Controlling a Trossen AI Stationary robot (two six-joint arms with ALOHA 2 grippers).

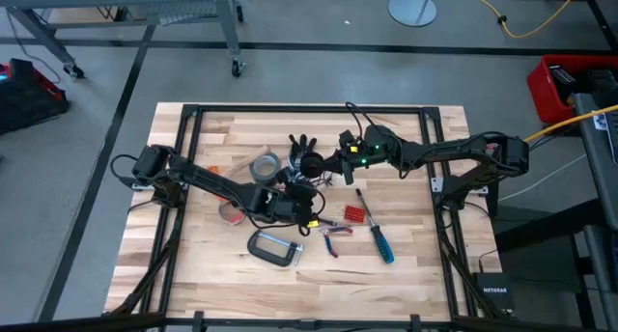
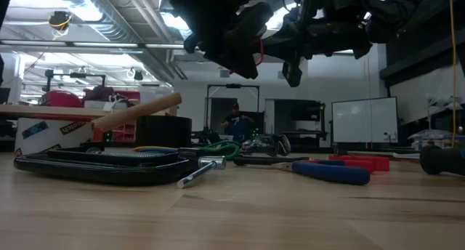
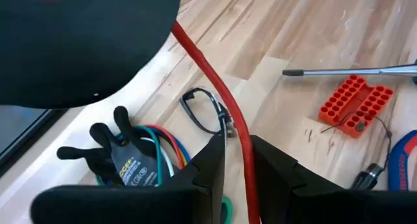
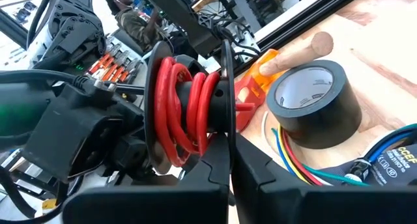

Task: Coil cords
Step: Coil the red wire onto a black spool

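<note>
Right wrist view alone shows red cord [image 4: 184,107] wound on spool [image 4: 225,97]

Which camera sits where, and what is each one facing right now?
High: overhead, straight down on both arms and the table.
Low: table height, level across the C-clamp; arms overhead.
Left wrist: past the left gripper, part open at the red cord.
Right wrist: past the right gripper, at the spool.
Shared: both wrist views show the coloured cords.

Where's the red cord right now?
The red cord runs mid-table between the left gripper, part open at it, and a spool at the right gripper.
</note>
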